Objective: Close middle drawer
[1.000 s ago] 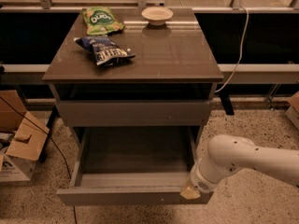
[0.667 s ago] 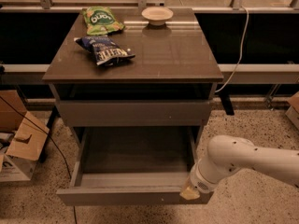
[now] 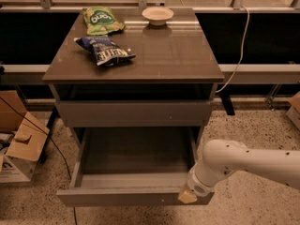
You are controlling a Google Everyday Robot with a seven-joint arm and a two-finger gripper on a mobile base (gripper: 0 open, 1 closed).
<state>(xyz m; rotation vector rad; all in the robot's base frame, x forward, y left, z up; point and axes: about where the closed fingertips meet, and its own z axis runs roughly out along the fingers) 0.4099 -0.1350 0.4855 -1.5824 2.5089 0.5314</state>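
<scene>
Mid drawer [image 3: 136,154] open, bare floor showing; gripper [image 3: 187,197] at front R corner, state unclear.

We count two chip bags, a green bag [image 3: 101,20] and a blue bag [image 3: 105,50]; one bowl [image 3: 158,15] on the worktop [image 3: 168,55]; two drawers, upper drawer [image 3: 136,114] and middle drawer [image 3: 122,197]; one pincer [image 3: 187,197] at the latter's front right end.

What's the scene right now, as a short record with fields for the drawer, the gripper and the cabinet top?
middle drawer: pulled far out, grey floor showing
gripper: low, at the right end of the drawer's front panel
cabinet top: green chip bag and small white bowl at the back, blue chip bag nearer the front left
task status: drawer not yet closed
</scene>
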